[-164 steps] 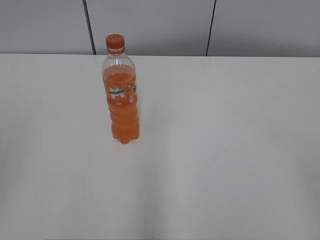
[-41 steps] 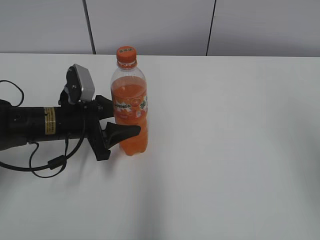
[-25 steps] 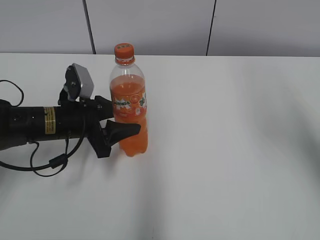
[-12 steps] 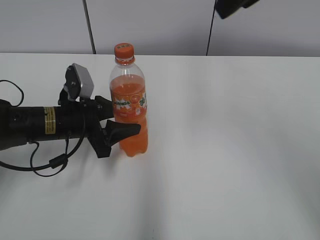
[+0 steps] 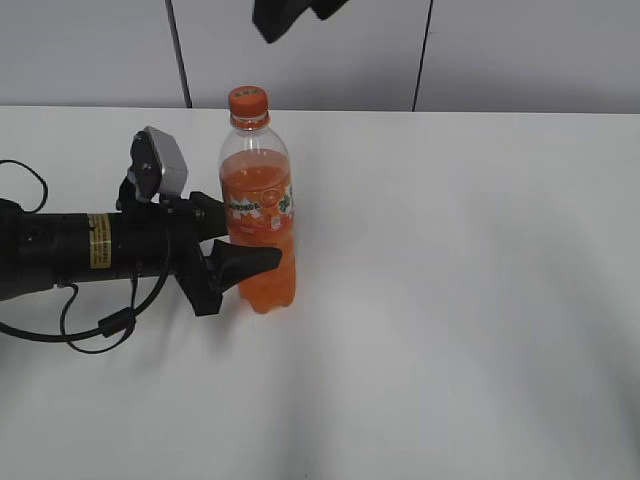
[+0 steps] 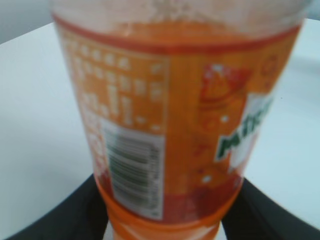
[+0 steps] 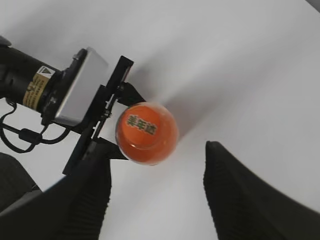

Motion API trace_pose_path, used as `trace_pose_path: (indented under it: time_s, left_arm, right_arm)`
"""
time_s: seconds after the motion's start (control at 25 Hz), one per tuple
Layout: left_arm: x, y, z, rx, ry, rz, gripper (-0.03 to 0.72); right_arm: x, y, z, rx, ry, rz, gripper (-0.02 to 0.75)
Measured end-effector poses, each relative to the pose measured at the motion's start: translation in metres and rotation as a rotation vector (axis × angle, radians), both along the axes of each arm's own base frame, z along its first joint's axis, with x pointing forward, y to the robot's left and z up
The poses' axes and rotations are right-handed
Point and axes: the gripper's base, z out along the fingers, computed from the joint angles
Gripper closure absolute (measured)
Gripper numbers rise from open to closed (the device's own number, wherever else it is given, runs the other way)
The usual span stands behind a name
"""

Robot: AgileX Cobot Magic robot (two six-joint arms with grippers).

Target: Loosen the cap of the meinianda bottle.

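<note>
1. The meinianda bottle (image 5: 259, 215) stood upright on the white counter (image 5: 450, 300), left of centre in the exterior view; the cap (image 5: 248, 99) sat on its neck.
2. The left end effector (image 5: 245, 245) reached in from the left, level with the counter; its two dark fingers (image 5: 240, 266) sat on either side of the bottle's lower body, closed against it.
3. A grey camera box (image 5: 160, 164) was mounted on top of the left arm; a black cable (image 5: 95, 330) looped from the arm onto the counter; grey wall panels (image 5: 300, 50) stood behind the counter edge.
4. The right end effector (image 5: 290, 12) showed only as a dark shape at the top edge of the exterior view, above the cap and apart from it.
5. The left wrist view showed what the others did not: the orange label (image 6: 165, 125) up close, with barcode and part of a green logo, and dark fingers at both lower corners against the bottle.
6. The right wrist view looked straight down on the cap (image 7: 146, 131), showing dark marks on its top; the right end effector's fingers (image 7: 240, 190) stood wide apart, holding nothing, with the cap near the left one.
</note>
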Motion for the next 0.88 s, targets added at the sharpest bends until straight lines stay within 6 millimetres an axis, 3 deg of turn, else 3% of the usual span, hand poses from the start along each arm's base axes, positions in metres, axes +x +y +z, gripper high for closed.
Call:
trace_pose_path:
  time_s: [0.24,0.88]
  left_arm:
    - [0.000,0.000,0.000,0.000,0.000,0.000,0.286]
    - [0.000,0.000,0.000,0.000,0.000,-0.001,0.286]
  right_arm:
    - [0.002,0.023,-0.025,-0.033,0.044,0.034,0.288]
    - [0.013,0.033,-0.049,-0.044,0.076,0.007,0.288]
